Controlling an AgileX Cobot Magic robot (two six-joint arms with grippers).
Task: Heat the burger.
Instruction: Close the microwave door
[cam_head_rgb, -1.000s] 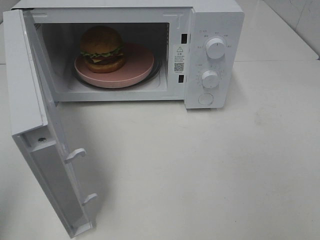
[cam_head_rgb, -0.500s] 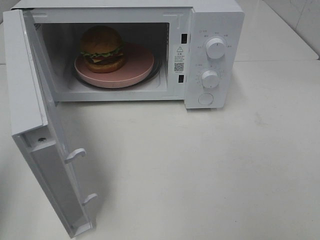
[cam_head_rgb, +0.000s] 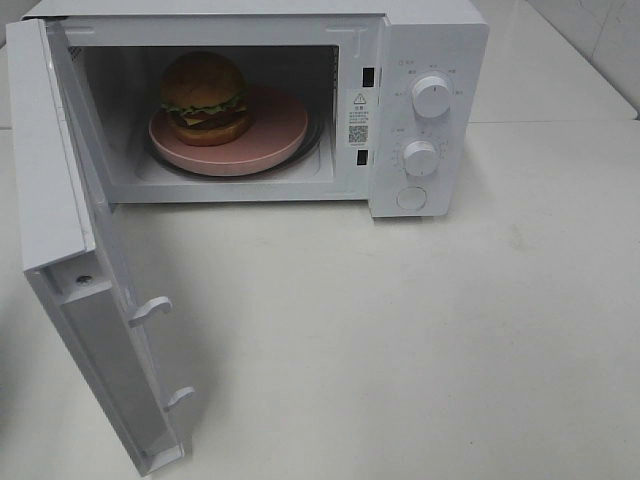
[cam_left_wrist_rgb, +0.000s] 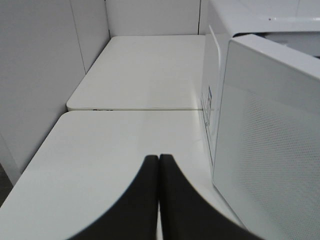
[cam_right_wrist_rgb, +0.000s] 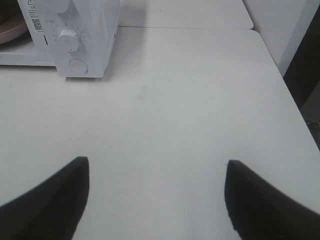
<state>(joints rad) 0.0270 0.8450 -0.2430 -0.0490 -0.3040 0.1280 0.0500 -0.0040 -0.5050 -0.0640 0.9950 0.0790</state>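
Observation:
The burger (cam_head_rgb: 204, 97) sits on a round pink plate (cam_head_rgb: 270, 135) inside the open white microwave (cam_head_rgb: 430, 50). Its door (cam_head_rgb: 90, 290) is swung wide toward the front left. Neither arm shows in the high view. In the left wrist view my left gripper (cam_left_wrist_rgb: 159, 159) is shut, its black fingers pressed together with nothing between them, just outside the door's outer face (cam_left_wrist_rgb: 270, 145). In the right wrist view my right gripper (cam_right_wrist_rgb: 156, 167) stands open and empty over bare table, well to the front right of the microwave's control panel (cam_right_wrist_rgb: 75, 40).
The microwave has two knobs (cam_head_rgb: 432, 96) and a round button (cam_head_rgb: 411, 198) on its right panel. A plate edge (cam_right_wrist_rgb: 10, 30) shows at the right wrist view's corner. White table (cam_head_rgb: 420, 340) spreads in front; a wall (cam_left_wrist_rgb: 35, 75) stands beside the left arm.

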